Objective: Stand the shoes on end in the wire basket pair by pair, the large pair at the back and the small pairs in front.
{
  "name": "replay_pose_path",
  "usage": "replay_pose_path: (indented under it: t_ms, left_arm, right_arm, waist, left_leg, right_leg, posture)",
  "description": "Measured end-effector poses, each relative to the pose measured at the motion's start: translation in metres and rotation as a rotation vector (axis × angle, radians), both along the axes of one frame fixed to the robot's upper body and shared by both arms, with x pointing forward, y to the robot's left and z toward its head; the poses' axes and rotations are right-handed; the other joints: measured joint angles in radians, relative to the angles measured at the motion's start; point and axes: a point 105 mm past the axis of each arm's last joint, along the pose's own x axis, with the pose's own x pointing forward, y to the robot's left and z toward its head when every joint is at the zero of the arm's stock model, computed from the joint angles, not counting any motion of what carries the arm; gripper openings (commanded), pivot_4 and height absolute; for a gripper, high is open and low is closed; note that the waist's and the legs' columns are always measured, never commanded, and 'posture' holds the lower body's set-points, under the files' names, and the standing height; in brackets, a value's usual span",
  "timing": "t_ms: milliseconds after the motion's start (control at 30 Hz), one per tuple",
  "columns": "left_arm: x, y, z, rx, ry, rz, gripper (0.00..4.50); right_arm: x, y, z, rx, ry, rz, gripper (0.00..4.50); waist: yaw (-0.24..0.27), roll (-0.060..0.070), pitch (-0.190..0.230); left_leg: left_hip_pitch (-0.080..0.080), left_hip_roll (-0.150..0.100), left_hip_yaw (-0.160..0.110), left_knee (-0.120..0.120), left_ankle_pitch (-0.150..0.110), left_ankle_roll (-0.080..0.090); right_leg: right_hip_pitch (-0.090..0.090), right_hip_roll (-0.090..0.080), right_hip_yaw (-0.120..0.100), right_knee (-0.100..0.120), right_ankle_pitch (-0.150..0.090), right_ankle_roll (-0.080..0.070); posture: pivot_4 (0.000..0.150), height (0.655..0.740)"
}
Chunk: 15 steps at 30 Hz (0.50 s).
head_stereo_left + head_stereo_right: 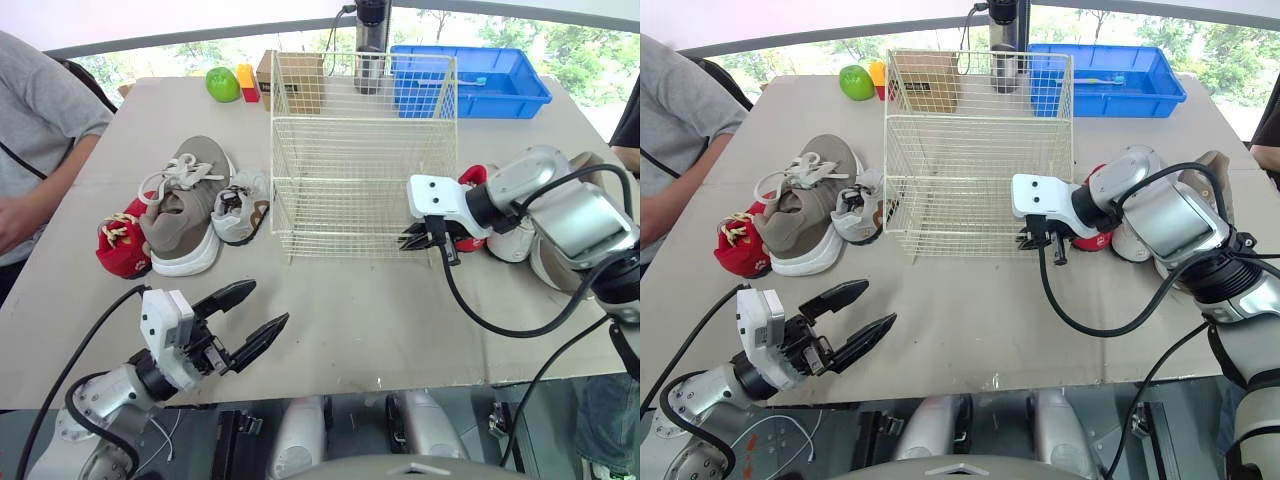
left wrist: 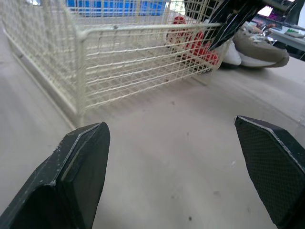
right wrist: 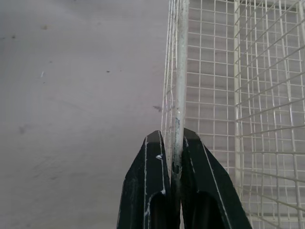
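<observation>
The cream wire basket (image 1: 362, 118) stands mid-table with no shoes in it. My right gripper (image 1: 428, 240) is shut on the basket's front top rim near the right corner; the right wrist view shows the wire pinched in the gripper (image 3: 172, 138). Left of the basket lie a large taupe shoe (image 1: 185, 205), a small red shoe (image 1: 120, 248) and a small white shoe (image 1: 240, 205). Right of it, partly behind my right arm, lie a red shoe (image 1: 470, 242), a white shoe (image 1: 512, 242) and a taupe shoe (image 1: 548, 268). My left gripper (image 1: 255, 312) hangs open and holds nothing over the table's front left.
Behind the basket stand a blue bin (image 1: 490, 85), a metal bottle (image 1: 372, 45), a cardboard box (image 1: 292, 80), a green apple (image 1: 222, 84) and a yellow-red block (image 1: 247, 80). A person in grey (image 1: 40, 130) sits at the table's left side.
</observation>
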Motion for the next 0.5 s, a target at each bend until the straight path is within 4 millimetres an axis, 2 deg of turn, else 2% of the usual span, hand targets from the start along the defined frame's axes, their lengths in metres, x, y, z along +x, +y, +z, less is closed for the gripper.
replay_pose_path:
  t_ms: [200, 467, 500]
  left_arm:
    - [-0.003, 0.007, -0.001, 0.018, 0.005, 0.023, 4.5]
    - [-0.002, 0.011, -0.001, 0.031, 0.009, 0.016, 4.5]
    - [-0.002, 0.012, -0.001, 0.035, 0.009, 0.017, 4.5]
  right_arm:
    - [-0.027, 0.004, -0.005, 0.01, 0.083, -0.02, 0.1]
    - [-0.032, 0.004, -0.006, 0.033, 0.069, -0.044, 0.1]
    - [-0.03, 0.005, -0.006, 0.046, 0.049, -0.039, 0.34]
  waist:
    - [-0.002, 0.0, 0.0]
    - [-0.002, 0.0, 0.0]
    - [-0.003, 0.0, 0.0]
  left_leg:
    - [0.0, 0.0, 0.0, 0.0, 0.0, 0.0]
    - [0.0, 0.0, 0.0, 0.0, 0.0, 0.0]
    - [0.0, 0.0, 0.0, 0.0, 0.0, 0.0]
  right_leg:
    - [0.0, 0.0, 0.0, 0.0, 0.0, 0.0]
    - [0.0, 0.0, 0.0, 0.0, 0.0, 0.0]
    - [0.0, 0.0, 0.0, 0.0, 0.0, 0.0]
  posture:
    - [0.15, 0.74]
    - [0.15, 0.74]
    - [0.15, 0.74]
